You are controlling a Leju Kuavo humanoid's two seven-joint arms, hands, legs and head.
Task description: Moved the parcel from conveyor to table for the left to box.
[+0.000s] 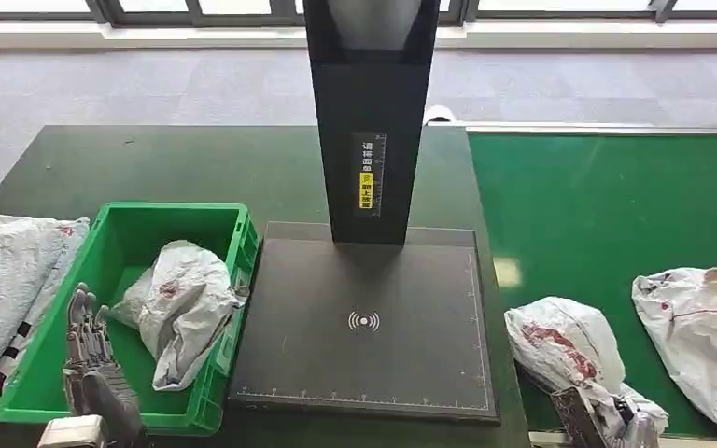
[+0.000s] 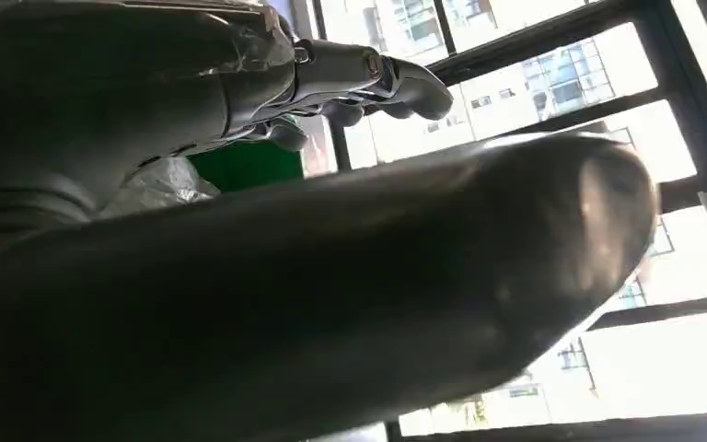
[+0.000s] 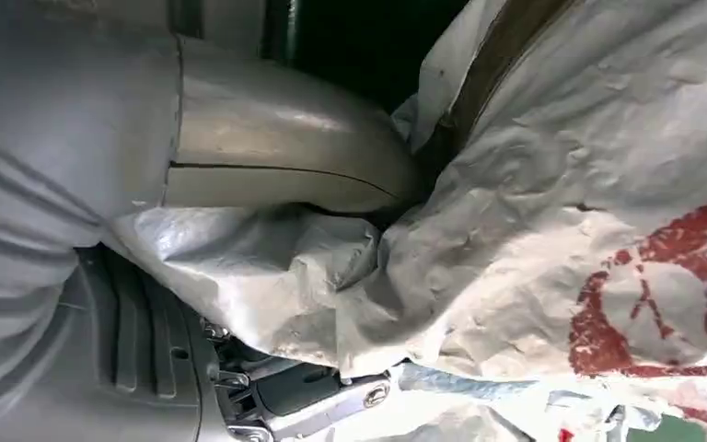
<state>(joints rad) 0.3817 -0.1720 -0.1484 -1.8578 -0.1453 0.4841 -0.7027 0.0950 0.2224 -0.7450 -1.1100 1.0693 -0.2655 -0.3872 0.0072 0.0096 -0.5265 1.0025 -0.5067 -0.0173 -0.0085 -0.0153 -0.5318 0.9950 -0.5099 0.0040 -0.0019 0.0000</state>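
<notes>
Right hand: the right hand (image 1: 607, 420) is seen at the near edge of the green conveyor belt (image 1: 607, 215), with its fingers closed on a crumpled white plastic parcel with red markings (image 1: 569, 350). In the right wrist view the thick grey thumb (image 3: 285, 157) is pressed onto the wrinkled film of the parcel (image 3: 552, 212), and folds of the film are pinched between the thumb and the darker fingers (image 3: 304, 396).

Parcel: it is held by the right hand over the conveyor belt, near the belt's near edge and just beside the edge that meets the dark green counter (image 1: 196, 159).

Left hand: the left hand (image 1: 93, 364) is held over the near left corner of the green plastic crate (image 1: 121, 233), with its fingers spread and nothing held. In the left wrist view the fingers (image 2: 368, 78) are seen stretched out and apart.

Crate: it is placed on the counter towards the near left, and a second crumpled white bag (image 1: 182, 308) is lying inside it.

Scanner: a black flat scanning pad (image 1: 364, 327) with an upright black column (image 1: 369, 121) is set on the counter between the crate and the belt.

Other parcels: a further white parcel with red marks (image 1: 700, 327) is lying on the belt at the right edge, and a large white bag (image 1: 5, 289) is lying at the left edge of the counter beside the crate.
</notes>
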